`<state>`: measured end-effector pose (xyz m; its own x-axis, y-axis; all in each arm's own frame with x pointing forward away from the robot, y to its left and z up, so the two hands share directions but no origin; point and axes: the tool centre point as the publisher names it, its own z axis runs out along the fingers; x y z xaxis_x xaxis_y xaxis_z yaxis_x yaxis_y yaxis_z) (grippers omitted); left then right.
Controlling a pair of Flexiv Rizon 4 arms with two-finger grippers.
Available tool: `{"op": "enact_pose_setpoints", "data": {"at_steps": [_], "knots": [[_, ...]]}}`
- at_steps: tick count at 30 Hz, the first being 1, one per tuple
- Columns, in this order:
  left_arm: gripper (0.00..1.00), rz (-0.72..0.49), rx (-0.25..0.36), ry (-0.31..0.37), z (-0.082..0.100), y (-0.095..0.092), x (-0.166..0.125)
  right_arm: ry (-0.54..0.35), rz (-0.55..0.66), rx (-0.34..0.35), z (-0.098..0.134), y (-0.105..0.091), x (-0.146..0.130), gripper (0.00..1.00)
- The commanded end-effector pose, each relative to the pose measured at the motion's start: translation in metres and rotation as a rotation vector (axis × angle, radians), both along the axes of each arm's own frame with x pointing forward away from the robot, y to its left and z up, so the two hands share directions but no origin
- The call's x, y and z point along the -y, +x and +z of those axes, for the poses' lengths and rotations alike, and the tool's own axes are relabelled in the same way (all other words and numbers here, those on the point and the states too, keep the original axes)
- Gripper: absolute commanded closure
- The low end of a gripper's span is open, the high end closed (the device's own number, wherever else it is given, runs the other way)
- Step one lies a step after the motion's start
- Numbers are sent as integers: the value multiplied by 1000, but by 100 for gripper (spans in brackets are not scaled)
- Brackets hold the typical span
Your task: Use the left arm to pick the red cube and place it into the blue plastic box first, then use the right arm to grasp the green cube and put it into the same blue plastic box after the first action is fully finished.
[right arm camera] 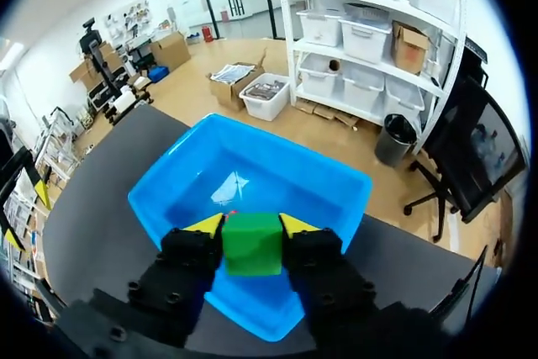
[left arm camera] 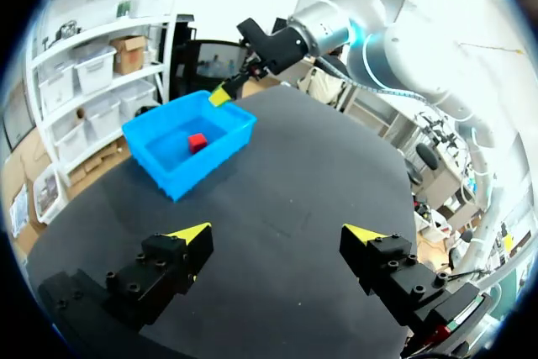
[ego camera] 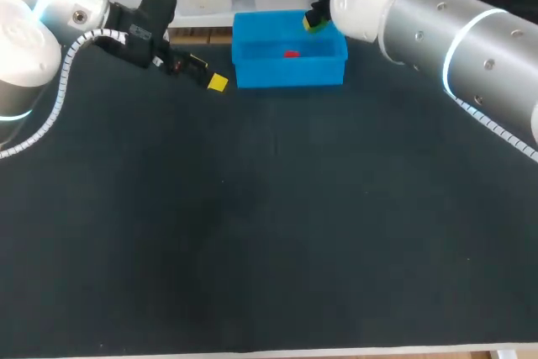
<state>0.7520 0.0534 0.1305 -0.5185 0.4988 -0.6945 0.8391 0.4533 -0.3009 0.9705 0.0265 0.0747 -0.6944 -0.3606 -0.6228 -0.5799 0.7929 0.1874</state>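
Right claw [right arm camera: 252, 224] is pinching the green cube [right arm camera: 252, 250] from two sides, with the yellow tips flat on opposite faces. We're holding it over the blue plastic box [right arm camera: 286, 178], but close to one wall and not over the middle; in the head view the claw is sitting at the box's far right corner.

Red cube [ego camera: 291, 54] is lying on the box floor, roughly mid-box, so step one reads as done. Left claw [left arm camera: 277, 234] is spread with nothing between the fingers, hanging above the desk [ego camera: 252, 233] near the box's left side, outside it and out of the way.

How we're planning the drop:
- We're shifting the cube inward first, well inside the rim. Releasing this near the wall risks a clip on the edge and a bounce out.
- We're lowering into the box before opening, since a short fall means less bounce.
- We're aiming for bare floor beside the red cube, not on top of it.
- We're opening fully, then lifting straight up so the fingers aren't dragging the cube or the wall.
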Motion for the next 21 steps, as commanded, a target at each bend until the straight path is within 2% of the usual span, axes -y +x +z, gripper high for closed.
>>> {"op": "enact_pose_setpoints", "data": {"at_steps": [1,4,7,13,21], "knots": [[0,-2,4,-4,-1,0,-1,105,187,-214,-4,24,-5,0],[0,-2,4,-4,-1,0,-1,99,171,-192,12,18,2,0],[0,-2,4,-4,-1,0,-1,93,150,-158,37,10,12,0],[0,-2,4,-4,-1,0,-1,68,81,-70,99,-30,35,0],[0,-2,4,-4,-1,0,-1,68,81,-70,99,-30,35,0]]}}
